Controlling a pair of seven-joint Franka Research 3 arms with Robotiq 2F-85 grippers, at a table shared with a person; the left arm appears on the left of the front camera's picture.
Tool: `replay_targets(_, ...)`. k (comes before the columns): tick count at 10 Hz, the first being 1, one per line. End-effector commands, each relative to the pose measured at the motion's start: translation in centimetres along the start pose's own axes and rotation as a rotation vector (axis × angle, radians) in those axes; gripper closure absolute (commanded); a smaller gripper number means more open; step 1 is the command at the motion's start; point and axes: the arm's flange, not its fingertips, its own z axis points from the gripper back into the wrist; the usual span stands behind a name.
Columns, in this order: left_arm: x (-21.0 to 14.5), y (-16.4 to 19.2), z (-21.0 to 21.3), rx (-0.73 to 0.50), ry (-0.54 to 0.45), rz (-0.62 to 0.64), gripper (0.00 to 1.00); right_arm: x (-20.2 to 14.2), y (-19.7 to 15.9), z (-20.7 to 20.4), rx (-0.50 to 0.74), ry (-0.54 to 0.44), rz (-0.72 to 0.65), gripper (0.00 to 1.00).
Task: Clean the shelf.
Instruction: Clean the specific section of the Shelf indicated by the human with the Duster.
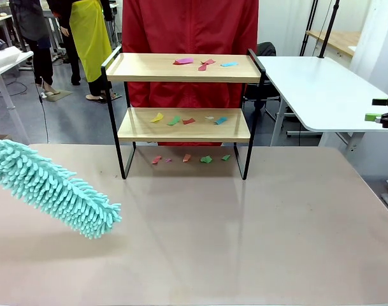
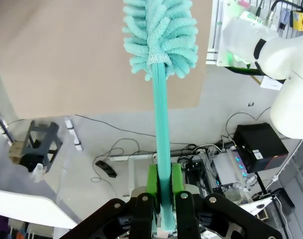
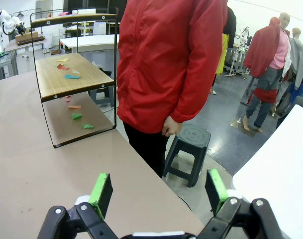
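In the left wrist view, bottom centre, the left gripper (image 2: 161, 184) clamps its green pads on the handle of a teal duster (image 2: 160, 35); the handle runs straight up the frame to the fluffy head at top centre

In the right wrist view the right gripper (image 3: 160, 191) sits at the bottom edge, jaws wide with nothing between them

In the front view the duster head (image 1: 53, 188) fills the lower left, slanting from the left edge down to the right over the beige table (image 1: 244, 242). The shelf (image 1: 143, 67) stands upright at the table's far edge, upper centre, up and right of the duster and well apart from it. Its long axis runs left to right across the frame and its open front faces the camera. In the right wrist view the shelf (image 3: 66, 82) is upper left, well apart from that gripper, its length running up and away

The top board (image 1: 244, 71) carries pink, red and blue paper scraps (image 1: 205, 62), right of centre. The lower board (image 1: 136, 131) holds a row of yellow, green, red and blue scraps (image 1: 187, 120). More scraps (image 1: 188, 157) lie on the table under the shelf

Just behind it stands a person (image 1: 190, 29) in a red jacket, with a dark stool (image 3: 188, 144) beside them
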Motion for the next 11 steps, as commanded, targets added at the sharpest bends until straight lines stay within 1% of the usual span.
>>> replay_targets(1,-0.44,-0.37,0.19,0.009,-0.005,0.003,0.87,0.57,-0.03,-0.11,-0.002,0.015,-0.015,0.00)
replay_targets(11,-0.44,-0.37,0.19,0.009,-0.005,0.003,0.87,0.57,-0.03,-0.11,-0.002,0.015,-0.015,0.00)
